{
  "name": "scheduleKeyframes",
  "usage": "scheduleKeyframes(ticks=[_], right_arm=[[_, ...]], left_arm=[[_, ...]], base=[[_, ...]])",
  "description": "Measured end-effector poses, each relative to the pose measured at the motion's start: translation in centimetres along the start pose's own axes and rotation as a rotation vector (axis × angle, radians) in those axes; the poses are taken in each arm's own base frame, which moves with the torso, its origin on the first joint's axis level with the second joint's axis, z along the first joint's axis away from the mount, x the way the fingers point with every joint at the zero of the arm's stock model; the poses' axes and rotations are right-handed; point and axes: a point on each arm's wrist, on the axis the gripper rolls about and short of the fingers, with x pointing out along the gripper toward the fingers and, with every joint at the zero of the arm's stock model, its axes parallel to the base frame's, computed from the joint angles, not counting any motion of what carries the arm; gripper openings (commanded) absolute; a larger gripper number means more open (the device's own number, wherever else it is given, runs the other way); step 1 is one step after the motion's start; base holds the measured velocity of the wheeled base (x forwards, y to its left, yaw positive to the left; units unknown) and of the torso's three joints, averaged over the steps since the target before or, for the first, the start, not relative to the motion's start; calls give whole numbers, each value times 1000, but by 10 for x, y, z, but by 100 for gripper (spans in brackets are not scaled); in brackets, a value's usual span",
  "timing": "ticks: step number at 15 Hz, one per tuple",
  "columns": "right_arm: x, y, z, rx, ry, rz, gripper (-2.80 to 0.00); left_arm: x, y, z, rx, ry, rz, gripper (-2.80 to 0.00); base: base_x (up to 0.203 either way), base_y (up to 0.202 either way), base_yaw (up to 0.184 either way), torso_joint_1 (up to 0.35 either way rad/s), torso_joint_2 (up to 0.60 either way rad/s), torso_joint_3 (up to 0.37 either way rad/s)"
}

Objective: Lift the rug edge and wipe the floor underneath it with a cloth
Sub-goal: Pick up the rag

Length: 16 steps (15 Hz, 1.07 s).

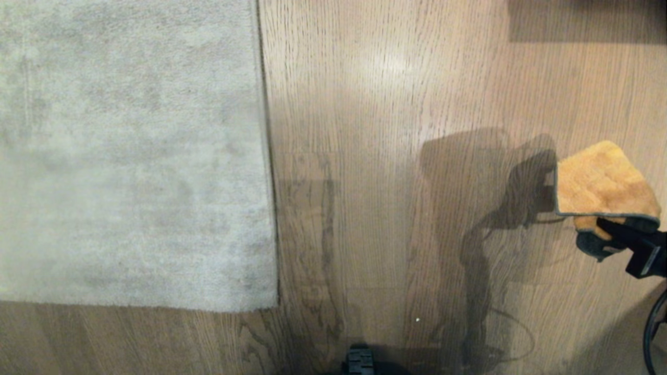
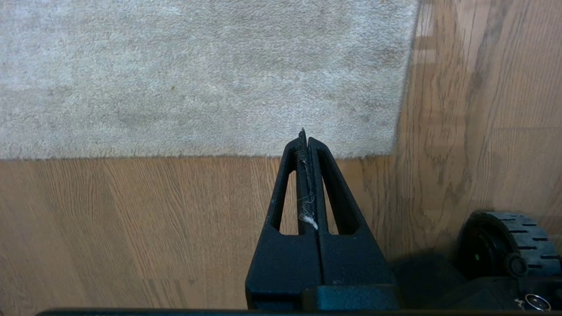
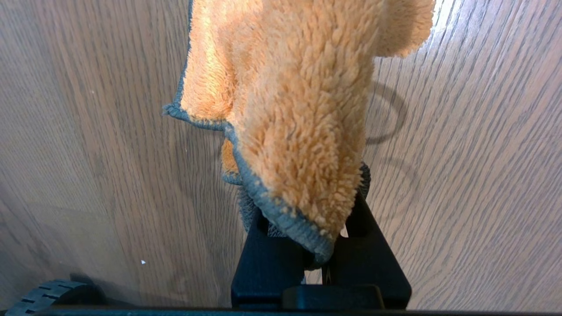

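The light grey rug (image 1: 130,156) lies flat at the left. Its rug edge (image 1: 267,156) runs straight down to a corner (image 1: 276,307) on the brown wood floor (image 1: 396,156). At the far right my right gripper (image 1: 612,234) is shut on the cloth (image 1: 602,182), an orange fluffy rag with grey trim, held above the floor well away from the rug. In the right wrist view the cloth (image 3: 298,109) drapes over that gripper (image 3: 307,197) and hides its tips. My left gripper (image 2: 305,136) is shut and empty, hanging over bare floor just short of the rug's near edge (image 2: 197,156).
A black base wheel (image 2: 509,245) sits close to the rug's corner (image 2: 395,151). Another wheel (image 3: 48,294) shows in the right wrist view. A black cable (image 1: 654,323) loops at the lower right. A dark shadow (image 1: 583,21) falls on the floor between the rug and the cloth.
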Motion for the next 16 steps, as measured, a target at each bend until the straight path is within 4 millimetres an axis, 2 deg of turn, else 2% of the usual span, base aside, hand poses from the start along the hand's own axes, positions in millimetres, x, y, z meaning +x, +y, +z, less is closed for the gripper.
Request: scheduleKeyframes(ticks=[10,16], right_arm=[[-18,10,1,-11,-19,-2,-280],[-44,25,-1,-41,-3,7,-280]], left_arm=[[0,0,0,0,0,0,-280],[0,0,0,0,0,0,-280]], base=[[0,0,0,0,0,0],[0,0,0,0,0,0]])
